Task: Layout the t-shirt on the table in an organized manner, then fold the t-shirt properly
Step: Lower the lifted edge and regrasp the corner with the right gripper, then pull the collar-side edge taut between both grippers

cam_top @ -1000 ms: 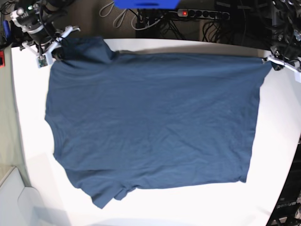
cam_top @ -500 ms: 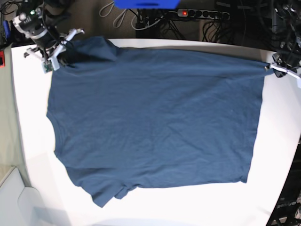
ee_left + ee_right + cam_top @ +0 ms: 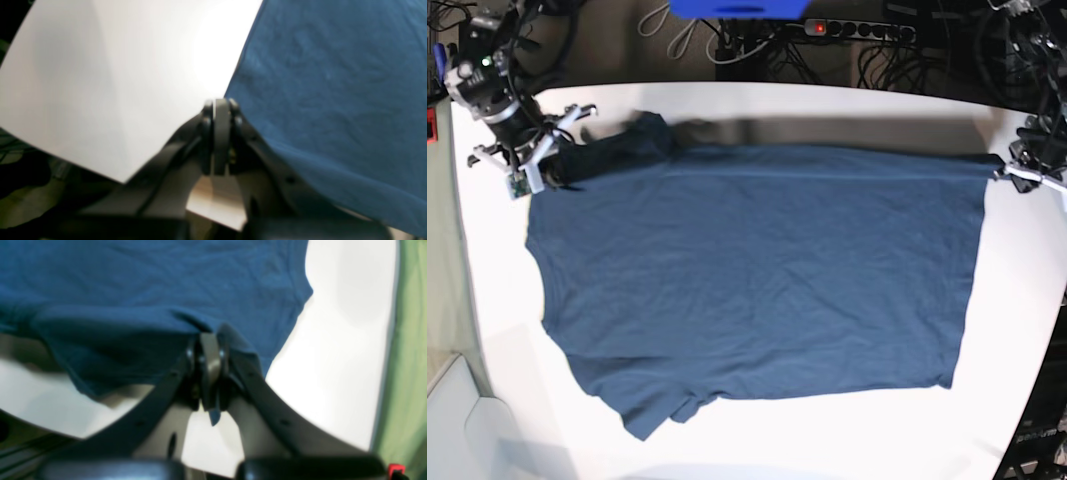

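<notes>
The navy t-shirt (image 3: 757, 280) lies spread across the middle of the white table (image 3: 1017, 330) in the base view, its long upper edge pulled into a straight line from upper left to upper right; a sleeve (image 3: 642, 410) sticks out at the lower left, and the other sleeve (image 3: 632, 135) bunches up at the upper left, casting a shadow on the tabletop behind it; the neck and any label cannot be made out.

The right gripper (image 3: 539, 172) sits at the upper left of the base view with its jaws pressed together on the shirt's corner; in the right wrist view the right gripper (image 3: 210, 340) is soft and blurred, yet dark cloth (image 3: 150, 290) folds over and around the closed fingertips; the lower part of that frame is filled by the black finger arms, which hide the table beneath.

The left gripper (image 3: 1007, 170) is at the far right edge of the base view, partly cut off; its jaws are closed at the shirt's upper right corner; the left wrist view shows the left gripper (image 3: 220, 106) with fingers meeting right at the fabric's edge (image 3: 333, 100), but the blur makes the pinched cloth itself hard to see.

A power strip (image 3: 857, 30) and tangled cables lie beyond the table's far edge.
</notes>
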